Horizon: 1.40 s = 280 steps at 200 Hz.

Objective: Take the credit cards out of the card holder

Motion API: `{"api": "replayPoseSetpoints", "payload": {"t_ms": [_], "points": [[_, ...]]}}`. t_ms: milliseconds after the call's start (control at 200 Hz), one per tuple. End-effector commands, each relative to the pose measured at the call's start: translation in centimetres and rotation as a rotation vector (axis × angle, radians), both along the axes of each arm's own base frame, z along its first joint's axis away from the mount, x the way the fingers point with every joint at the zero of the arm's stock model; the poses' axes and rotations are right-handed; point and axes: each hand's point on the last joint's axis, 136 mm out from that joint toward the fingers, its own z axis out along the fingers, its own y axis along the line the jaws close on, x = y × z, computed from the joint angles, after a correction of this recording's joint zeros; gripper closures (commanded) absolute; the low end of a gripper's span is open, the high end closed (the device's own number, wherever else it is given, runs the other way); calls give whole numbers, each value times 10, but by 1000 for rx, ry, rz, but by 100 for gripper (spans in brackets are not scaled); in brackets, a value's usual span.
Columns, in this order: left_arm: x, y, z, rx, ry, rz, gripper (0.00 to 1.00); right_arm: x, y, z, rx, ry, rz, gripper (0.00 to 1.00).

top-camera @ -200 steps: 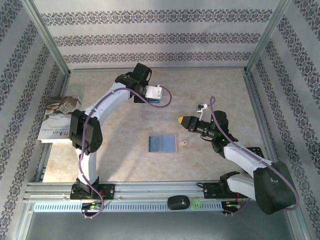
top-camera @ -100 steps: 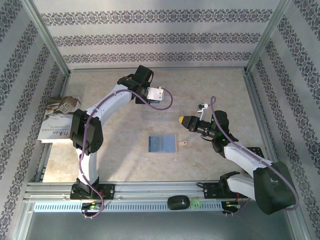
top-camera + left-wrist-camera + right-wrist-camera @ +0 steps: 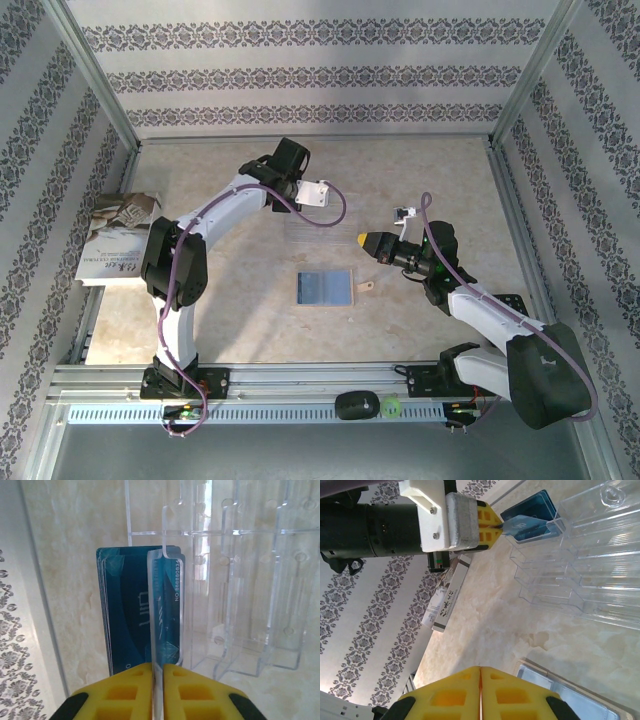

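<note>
Seen from above, the left hand (image 3: pixel 317 196) has edged slightly rightward and turned over the far-left end of a clear plastic compartmented tray (image 3: pixel 322 235) during the last second. The blue patch that showed beside it a second ago is now almost hidden under the hand's white body.

In the left wrist view, the yellow fingers (image 3: pixel 130 692) are just opening to let go of a thin blue plastic credit card (image 3: pixel 155 610). It is seen nearly edge-on and pale with glare, and it stands upright among other dark blue cards (image 3: pixel 125 620) already in that end compartment. The right wrist view confirms the card (image 3: pixel 522 524) reaches from the left hand (image 3: pixel 496 527) into the tray (image 3: pixel 580 580).

The right hand (image 3: pixel 364 240), fingers together and holding nothing, has not moved. It hovers over the beige marbled desk (image 3: pixel 250 325) near the tray's right end.

The flat tan folding card holder (image 3: pixel 326 287) lies open, pale blue-grey side up, nearer the arms and well apart from both hands. A book (image 3: pixel 115 240) rests at the desk's left edge.

This card looks nearly delivered, with the release just beginning. Whether the holder still contains cards cannot be told.
</note>
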Motion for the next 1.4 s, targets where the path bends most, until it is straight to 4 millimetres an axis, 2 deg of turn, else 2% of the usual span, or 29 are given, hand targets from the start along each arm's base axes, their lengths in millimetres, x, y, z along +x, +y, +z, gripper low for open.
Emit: {"api": "replayPoseSetpoints", "payload": {"t_ms": [0, 165, 290, 380, 440, 580, 695, 849, 949, 1029, 1194, 1394], "points": [[15, -2, 5, 11, -96, 13, 80, 4, -1, 8, 19, -37, 3, 91], [38, -5, 28, -27, -260, 71, 71, 4, -1, 10, 26, -34, 5, 90], [44, -8, 52, -75, -330, 104, 67, 3, 0, 9, 26, -30, 9, 89], [53, -5, 86, -163, -400, 201, 66, 1, 4, 5, 12, -15, 25, 85], [55, -1, 121, -273, -447, 296, 66, -2, 9, -4, -32, 0, 43, 80], [32, 5, 190, -629, -463, 483, 53, -11, 31, -35, -212, 49, 101, 72], [-1, 18, 204, -845, -353, 640, 56, -28, 56, -65, -398, 72, 188, 67], [-60, 29, 188, -1136, -188, 727, 56, -49, 85, -99, -641, 30, 284, 63], [-91, 46, 160, -1262, -101, 843, 56, -56, 98, -111, -775, -18, 317, 61], [-112, 53, 135, -1296, -17, 911, 57, -59, 105, -118, -859, -50, 331, 61], [-139, 62, 92, -1325, 104, 1017, 60, -61, 118, -126, -972, -103, 352, 57], [-155, 73, 60, -1296, 137, 1088, 57, -67, 123, -144, -1097, -111, 386, 53]]}}
